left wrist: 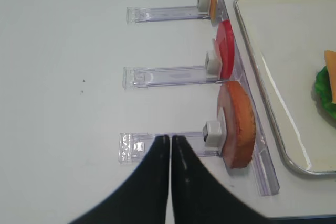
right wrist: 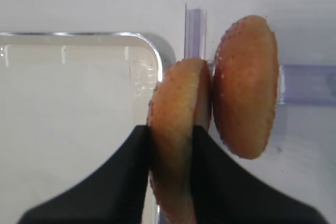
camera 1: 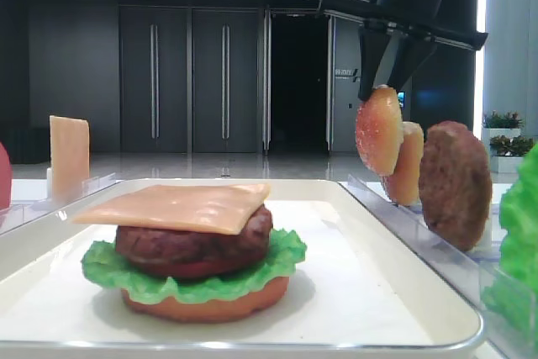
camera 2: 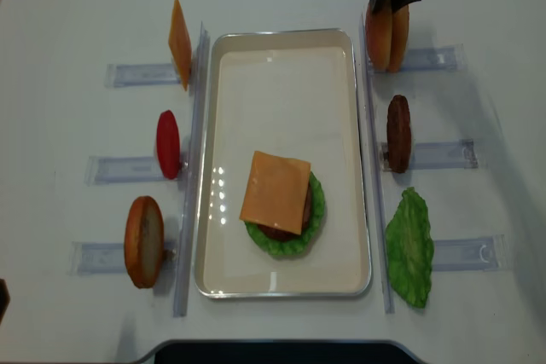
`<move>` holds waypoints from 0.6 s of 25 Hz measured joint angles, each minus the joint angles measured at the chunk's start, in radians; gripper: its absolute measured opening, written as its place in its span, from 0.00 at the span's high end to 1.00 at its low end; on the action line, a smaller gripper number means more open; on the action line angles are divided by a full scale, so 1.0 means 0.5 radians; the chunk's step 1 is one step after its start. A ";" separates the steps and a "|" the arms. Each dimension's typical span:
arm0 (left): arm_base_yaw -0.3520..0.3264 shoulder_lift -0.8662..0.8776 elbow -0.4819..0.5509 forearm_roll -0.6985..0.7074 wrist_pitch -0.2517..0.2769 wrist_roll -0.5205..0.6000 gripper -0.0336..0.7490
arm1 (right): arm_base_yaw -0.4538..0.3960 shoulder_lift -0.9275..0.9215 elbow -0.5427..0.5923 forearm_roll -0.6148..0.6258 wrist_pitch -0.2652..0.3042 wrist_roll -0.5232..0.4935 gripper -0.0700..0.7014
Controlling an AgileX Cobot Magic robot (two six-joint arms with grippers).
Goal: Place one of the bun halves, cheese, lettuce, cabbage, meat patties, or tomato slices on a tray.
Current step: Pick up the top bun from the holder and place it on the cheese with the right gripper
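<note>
the stacked burger sits nearest, on the white tray (camera 1: 395, 292): orange-brown bun bottom (camera 1: 206, 304), ruffled lettuce (camera 1: 277, 262), dark patty (camera 1: 193, 245), square cheese slice (camera 1: 181, 205) on top. at two o'clock, off the tray's far right corner, the right pincer (camera 1: 382, 90) pinches a glossy, seed-speckled bun top (camera 1: 378, 129) on edge, raised above its clear rack (camera 2: 431, 59) beside a paler bun half (camera 1: 406, 163). the left pincer (left wrist: 170, 142) is pressed together, holding nothing, over the tabletop (left wrist: 63, 77).
</note>
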State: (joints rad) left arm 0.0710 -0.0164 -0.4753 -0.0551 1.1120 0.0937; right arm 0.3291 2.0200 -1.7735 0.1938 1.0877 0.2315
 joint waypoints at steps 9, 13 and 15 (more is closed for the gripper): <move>0.000 0.000 0.000 0.000 0.000 0.000 0.96 | 0.000 -0.150 0.000 0.071 0.081 -0.002 0.65; 0.000 0.000 0.000 0.000 0.000 0.000 0.96 | 0.000 -0.248 0.000 0.129 0.170 -0.005 0.66; 0.000 0.000 0.000 0.000 0.000 0.000 0.96 | 0.002 -0.287 0.002 0.133 0.192 -0.018 0.66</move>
State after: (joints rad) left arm 0.0710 -0.0164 -0.4753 -0.0551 1.1120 0.0937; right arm 0.3299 1.8766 -1.7725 0.2606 1.1837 0.2225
